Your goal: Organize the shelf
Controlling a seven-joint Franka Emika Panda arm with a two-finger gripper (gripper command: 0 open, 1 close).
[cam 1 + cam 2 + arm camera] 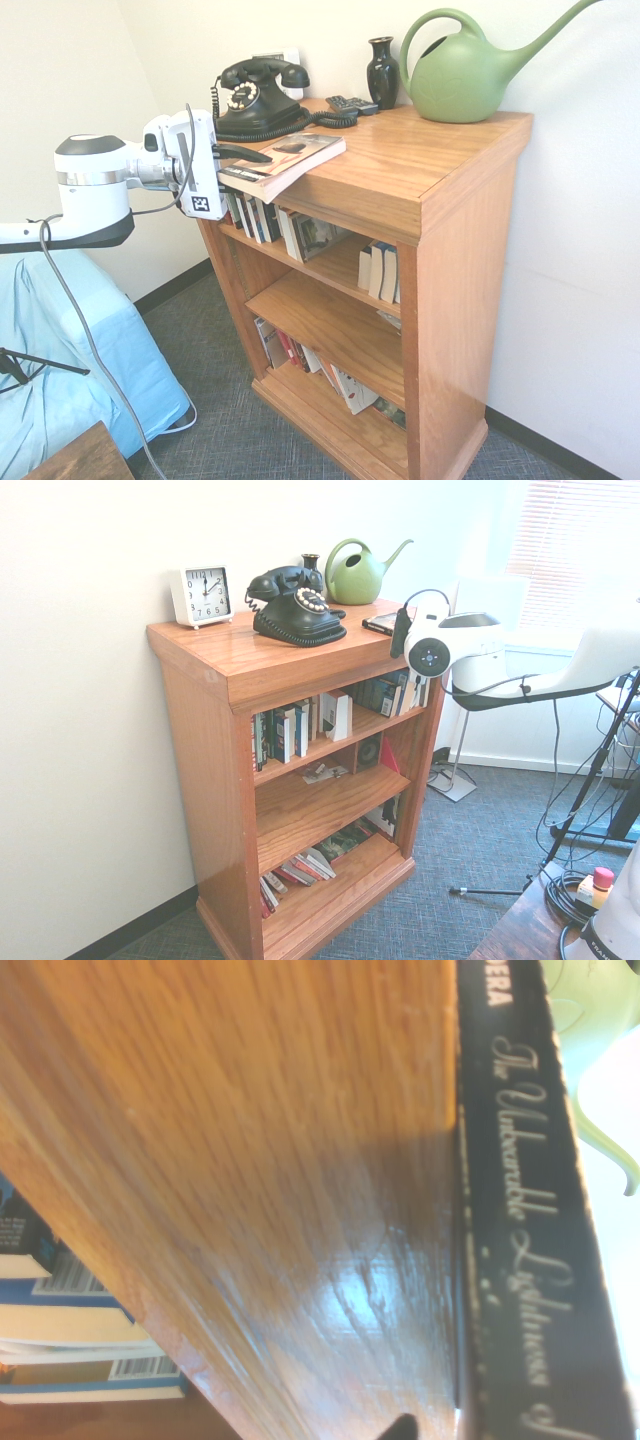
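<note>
The shelf (440, 180) stands upright, open front facing the room. A book (285, 163) overhangs its top's corner; the fingers (243, 170) straddle it, pinch unclear.

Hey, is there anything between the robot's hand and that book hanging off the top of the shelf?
Nothing visible. The hand is already at the book, with one finger above its overhanging corner and the other below, at the front edge of the shelf top. The telephone sits behind the book, out of the way.

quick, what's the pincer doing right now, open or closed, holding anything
Pincer: jaws either side of the book overhanging the shelf top; whether it has clamped shut cannot be told.
</note>
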